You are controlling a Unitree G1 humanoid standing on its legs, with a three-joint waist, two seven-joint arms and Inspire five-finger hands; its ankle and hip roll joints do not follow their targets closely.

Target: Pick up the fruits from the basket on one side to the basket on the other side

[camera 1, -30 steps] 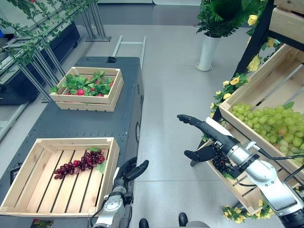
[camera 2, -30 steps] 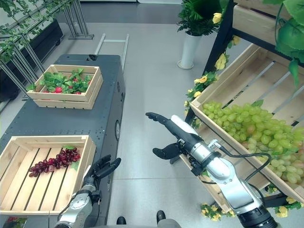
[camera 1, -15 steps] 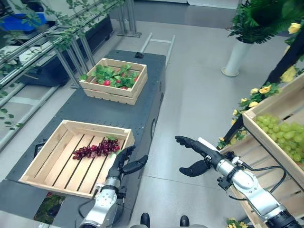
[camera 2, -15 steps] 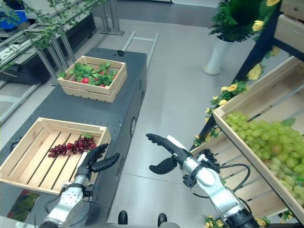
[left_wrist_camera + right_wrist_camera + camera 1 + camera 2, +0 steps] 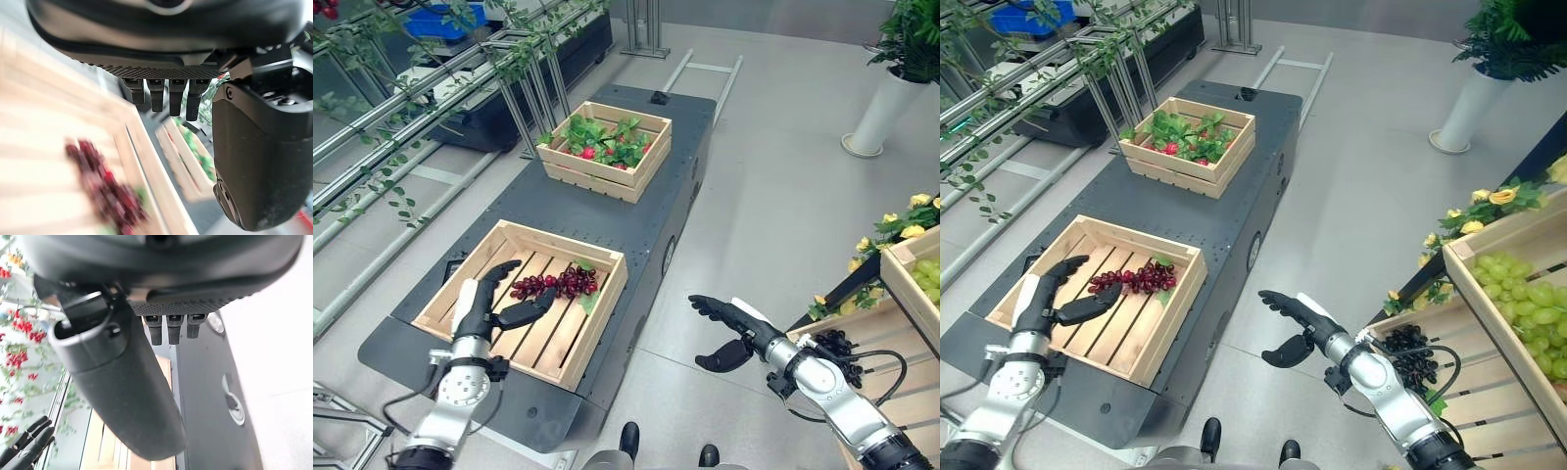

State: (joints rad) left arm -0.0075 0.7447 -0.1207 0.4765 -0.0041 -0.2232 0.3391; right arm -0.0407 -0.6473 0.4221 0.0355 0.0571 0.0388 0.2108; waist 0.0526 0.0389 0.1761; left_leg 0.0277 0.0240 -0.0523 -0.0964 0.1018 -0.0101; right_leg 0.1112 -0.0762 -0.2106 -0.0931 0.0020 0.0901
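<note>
A bunch of dark red grapes (image 5: 555, 284) lies in the near wooden crate (image 5: 600, 318) on the dark platform. My left hand (image 5: 481, 311) hovers open over that crate's left part, its fingers straight and a short way from the bunch, which shows blurred in the left wrist view as red grapes (image 5: 105, 196). Out over the floor, between the platform and the shelf, my right hand (image 5: 747, 333) is open and holds nothing. A bunch of black grapes (image 5: 1408, 354) lies in the shelf crate at the right, and green grapes (image 5: 1518, 294) lie in the crate above it.
A second crate (image 5: 597, 176) with green leaves and small red fruits stands farther back on the platform (image 5: 680, 186). Metal racks with vines (image 5: 460, 78) run along the left. Yellow flowers (image 5: 901, 220) edge the shelf, and a white planter (image 5: 886, 113) stands behind.
The camera has swung left, so the shelf now sits at the right edge. My left hand has risen from the platform's right edge to over the near crate. The right hand stays open.
</note>
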